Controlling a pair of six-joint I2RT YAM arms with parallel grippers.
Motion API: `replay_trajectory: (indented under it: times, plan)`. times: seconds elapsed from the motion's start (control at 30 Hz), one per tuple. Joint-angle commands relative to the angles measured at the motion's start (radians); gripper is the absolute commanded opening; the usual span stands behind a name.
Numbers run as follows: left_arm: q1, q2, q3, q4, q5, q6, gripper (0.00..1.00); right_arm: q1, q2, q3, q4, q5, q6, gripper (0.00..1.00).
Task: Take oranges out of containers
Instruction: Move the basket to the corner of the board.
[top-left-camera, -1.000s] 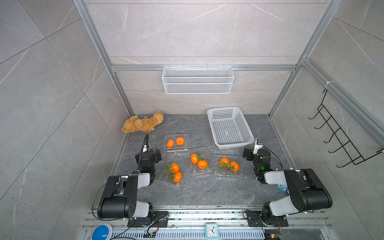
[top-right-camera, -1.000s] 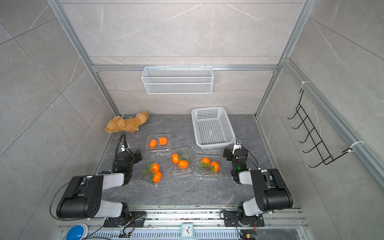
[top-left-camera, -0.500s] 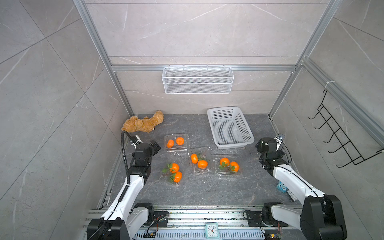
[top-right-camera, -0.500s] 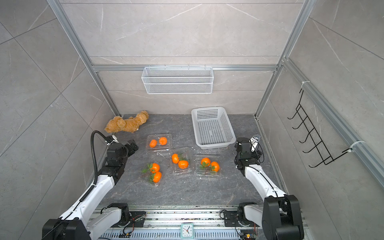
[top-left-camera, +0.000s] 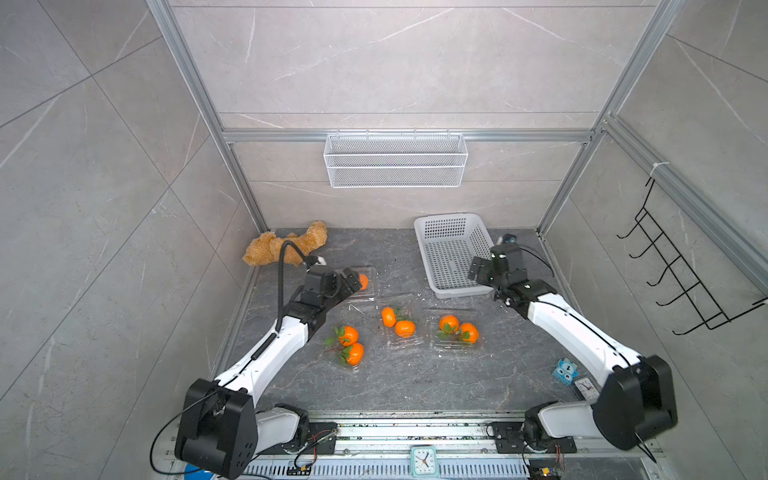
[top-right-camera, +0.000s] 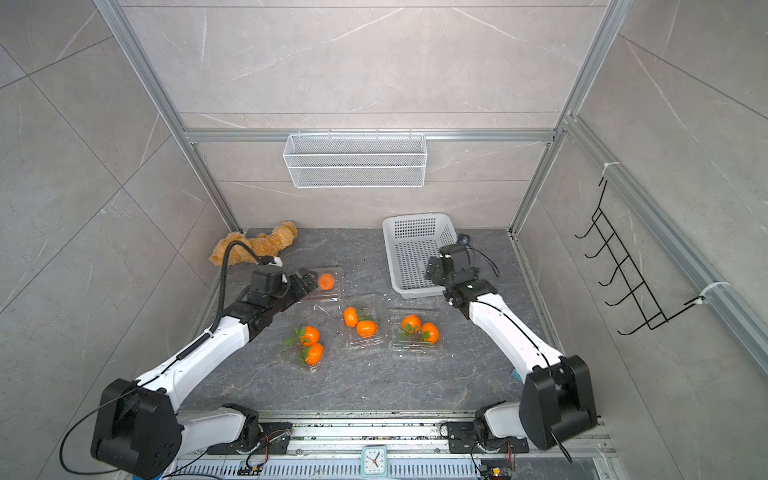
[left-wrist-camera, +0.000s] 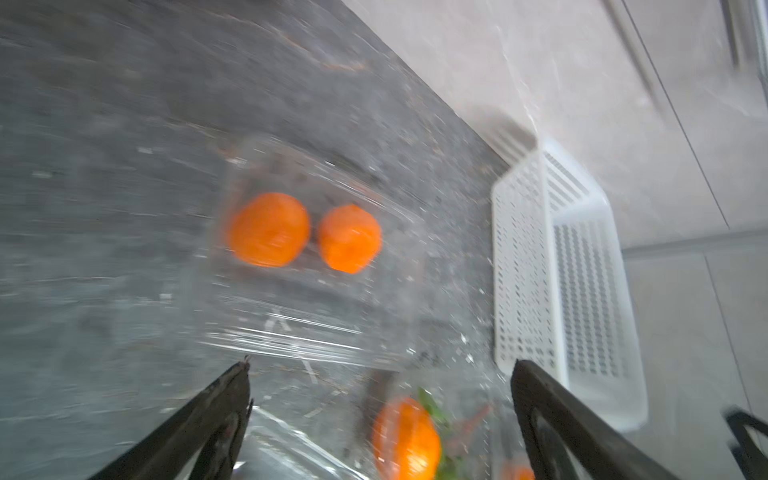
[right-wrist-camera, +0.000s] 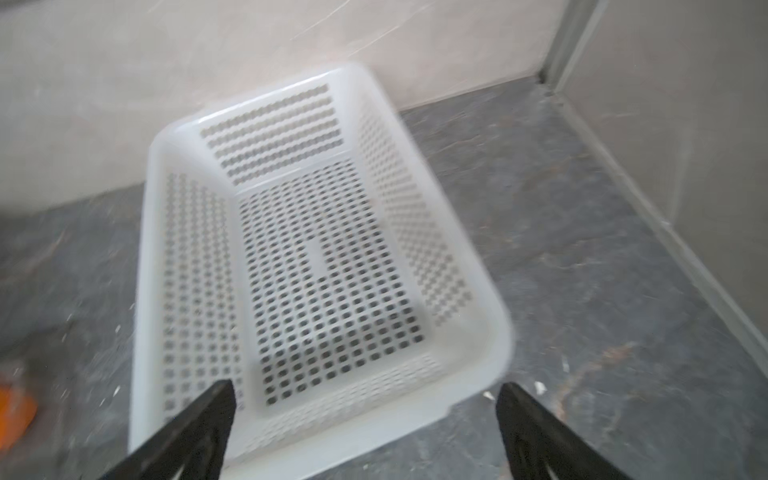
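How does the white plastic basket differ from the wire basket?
The plastic basket stands on the table; the wire basket hangs on the back wall. The plastic basket has perforated solid walls; the wire basket is thin mesh. Both are white, and neither shows anything inside.

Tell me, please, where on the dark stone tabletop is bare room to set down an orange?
The wide strip of dark grey stone tabletop between the clear plastic clamshell boxes and the front metal rail is bare. A smaller patch lies between the fuzzy tan teddy bear and the white perforated plastic basket. The middle, around the boxes, is crowded.
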Motion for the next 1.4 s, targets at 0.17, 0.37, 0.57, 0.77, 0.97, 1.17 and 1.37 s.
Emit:
replay_trajectory:
  times: [0.17,0.37,0.57,0.77,0.97,1.17,1.37]
  plan:
    - [-0.133,0.088,0.123,-0.03,0.06,-0.006,1.0,0.172,0.354,0.362,-0.259,-0.07,-0.116,0.83]
    - [-0.142,0.083,0.101,-0.03,0.055,-0.021,1.0,0.221,0.556,0.575,-0.347,-0.053,-0.14,0.65]
    - [-0.144,0.077,0.101,-0.059,0.059,-0.011,1.0,0.232,0.719,0.767,-0.439,0.046,-0.175,0.51]
    - [-0.144,0.098,0.117,-0.078,0.063,0.007,1.0,0.232,0.819,0.88,-0.505,0.083,-0.212,0.3]
    - [-0.144,0.147,0.176,-0.102,0.08,0.025,1.0,0.214,0.752,0.794,-0.468,0.171,-0.251,0.12]
    - [-0.145,0.216,0.252,-0.109,0.127,0.025,1.0,0.134,0.619,0.595,-0.379,0.195,-0.288,0.03]
    - [-0.151,0.273,0.323,-0.124,0.146,0.029,1.0,0.012,0.508,0.445,-0.296,0.177,-0.337,0.0]
